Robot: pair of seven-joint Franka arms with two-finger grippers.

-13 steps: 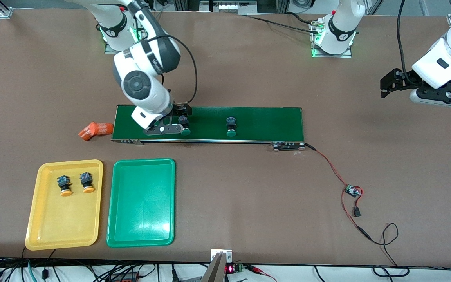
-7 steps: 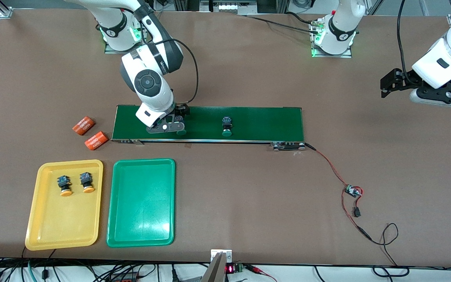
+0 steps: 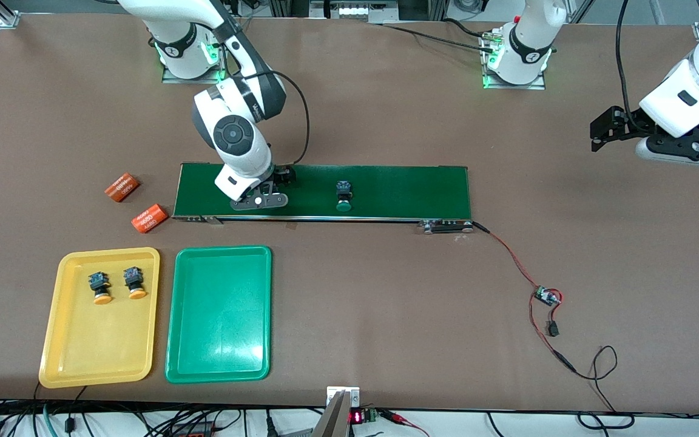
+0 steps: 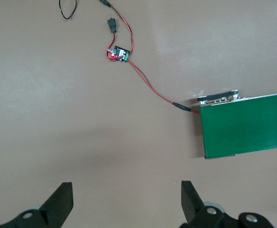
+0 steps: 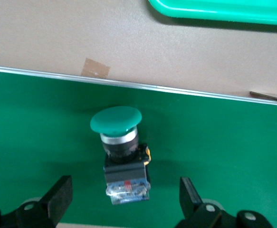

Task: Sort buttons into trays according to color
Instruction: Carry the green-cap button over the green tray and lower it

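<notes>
In the right wrist view a green-capped button (image 5: 121, 156) lies on its side on the dark-green belt (image 5: 233, 142). My right gripper (image 5: 125, 190) is open just above it, one finger on each side of its blue-black body, not touching. In the front view the right gripper (image 3: 263, 195) hides that button. A second green button (image 3: 343, 197) lies farther along the belt. Two yellow-capped buttons (image 3: 101, 287) (image 3: 136, 283) lie in the yellow tray (image 3: 70, 352). The green tray (image 3: 219, 328) holds nothing. My left gripper (image 3: 599, 129) waits open in the air at the left arm's end of the table.
Two orange cylinders (image 3: 121, 187) (image 3: 148, 218) lie on the table off the belt's end toward the right arm. A red-black wire runs from the belt's motor (image 3: 446, 226) to a small circuit board (image 3: 547, 296). The left wrist view shows the belt end (image 4: 245, 126) and the board (image 4: 119, 53).
Both green buttons have ridden the belt toward the right arm's end, and my right gripper has come in over the leading one. The orange cylinders have rolled away from the belt. The left arm is still.
</notes>
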